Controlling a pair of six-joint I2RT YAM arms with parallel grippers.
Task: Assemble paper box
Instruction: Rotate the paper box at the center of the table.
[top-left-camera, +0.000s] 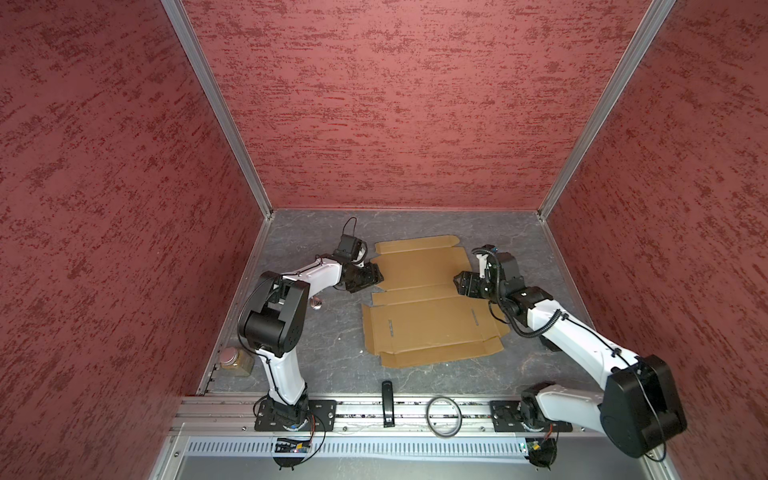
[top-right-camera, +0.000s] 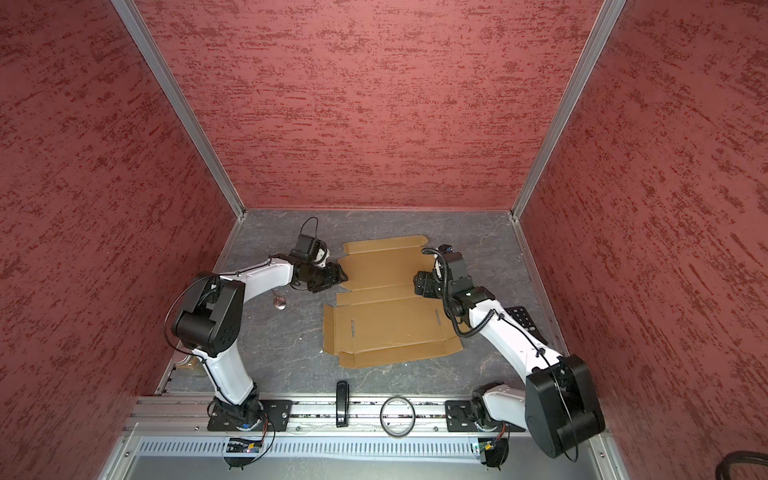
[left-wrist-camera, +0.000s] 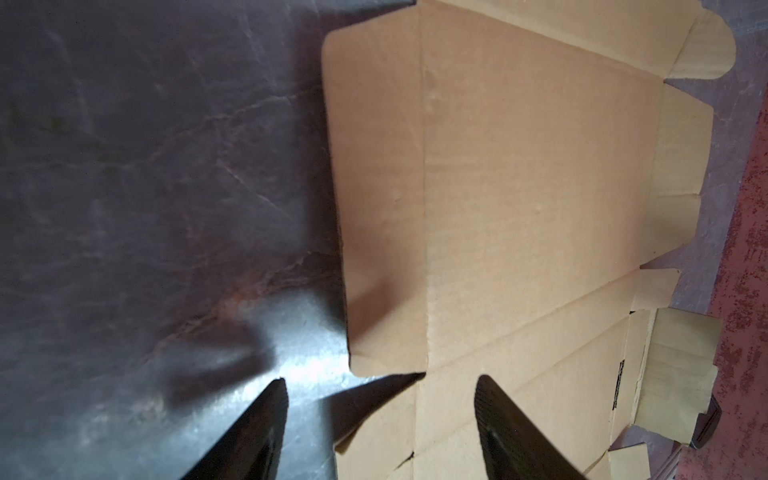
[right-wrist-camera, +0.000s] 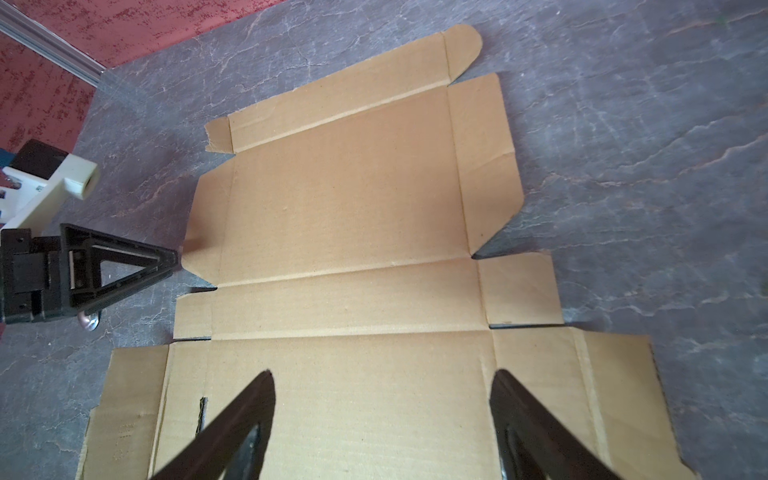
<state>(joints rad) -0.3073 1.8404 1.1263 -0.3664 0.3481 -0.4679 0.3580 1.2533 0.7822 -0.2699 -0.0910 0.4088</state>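
On the table (top-left-camera: 332, 332), in both top views, the box (top-left-camera: 428, 307) lies flat and unfolded between the left gripper (top-left-camera: 379, 278) and the right gripper (top-left-camera: 458, 284). Left wrist view: jaws spread, straddling the box's side edge. Right wrist view: jaws spread over the box's slotted panel
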